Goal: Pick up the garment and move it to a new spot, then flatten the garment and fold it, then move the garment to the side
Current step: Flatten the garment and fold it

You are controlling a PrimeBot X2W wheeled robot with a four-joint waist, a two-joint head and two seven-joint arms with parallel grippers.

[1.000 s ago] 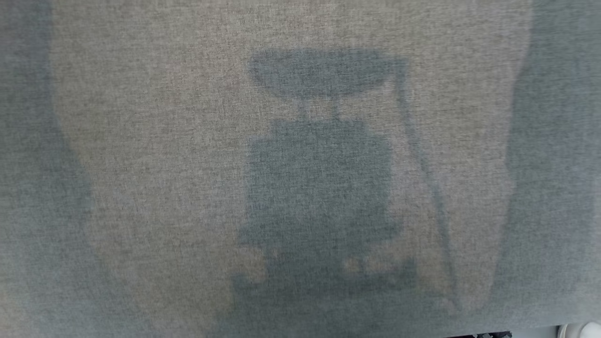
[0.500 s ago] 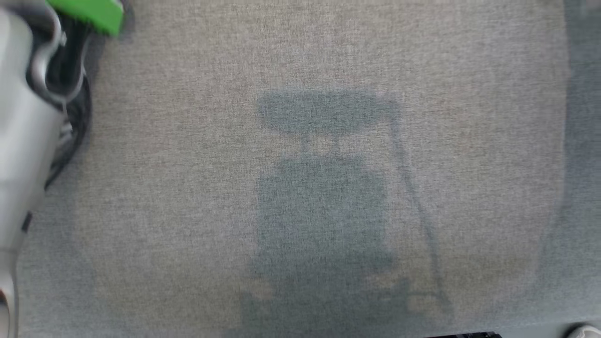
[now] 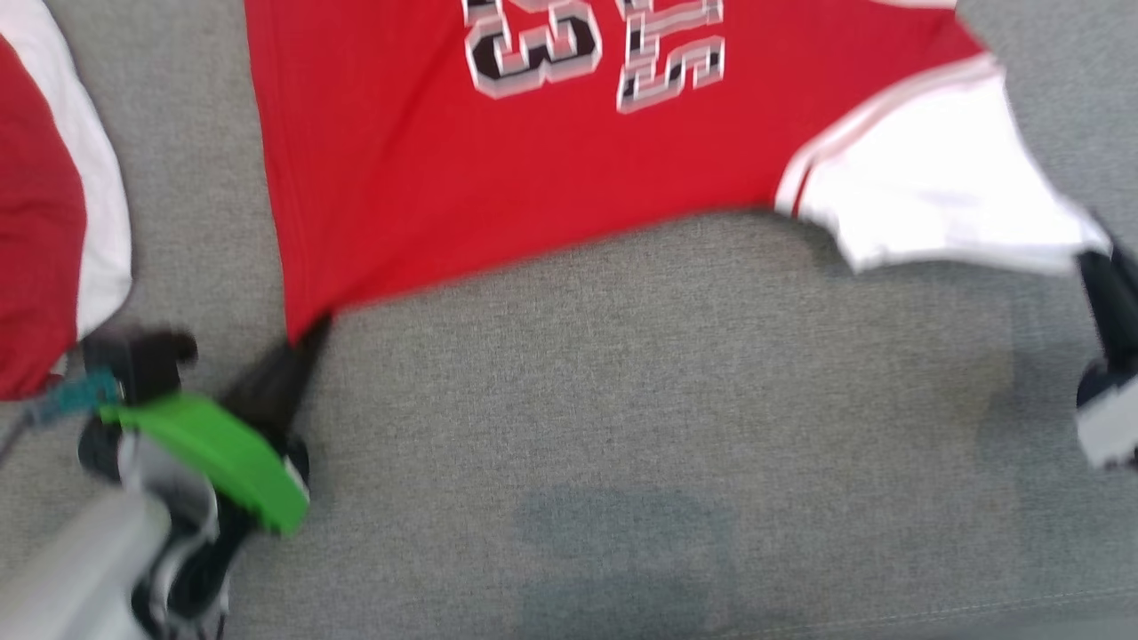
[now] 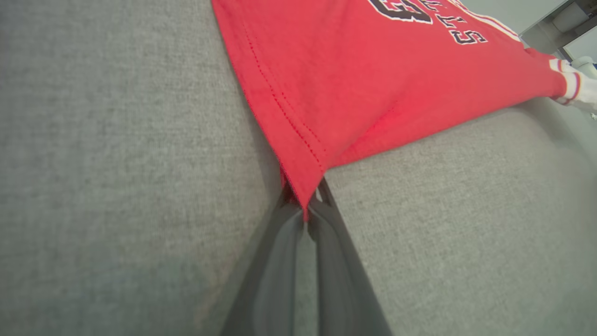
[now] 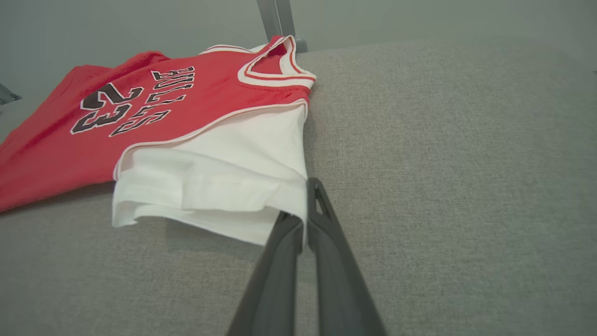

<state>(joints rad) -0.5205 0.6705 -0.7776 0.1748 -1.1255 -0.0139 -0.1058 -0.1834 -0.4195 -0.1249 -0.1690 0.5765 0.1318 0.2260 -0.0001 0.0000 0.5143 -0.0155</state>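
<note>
Evidently the garment (image 3: 533, 160) spans sideways between two grips. Left gripper (image 4: 305, 203) pinches its red corner (image 4: 303, 182); right gripper (image 5: 303, 207) clamps its white sleeve (image 5: 224, 186).

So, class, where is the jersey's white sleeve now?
The white sleeve sits upper right in the head view, its corner pinched by the right gripper.

Smooth matt red cloth jersey (image 3: 533, 178) on rough, grey woven fabric surface (image 3: 622, 400).
</note>
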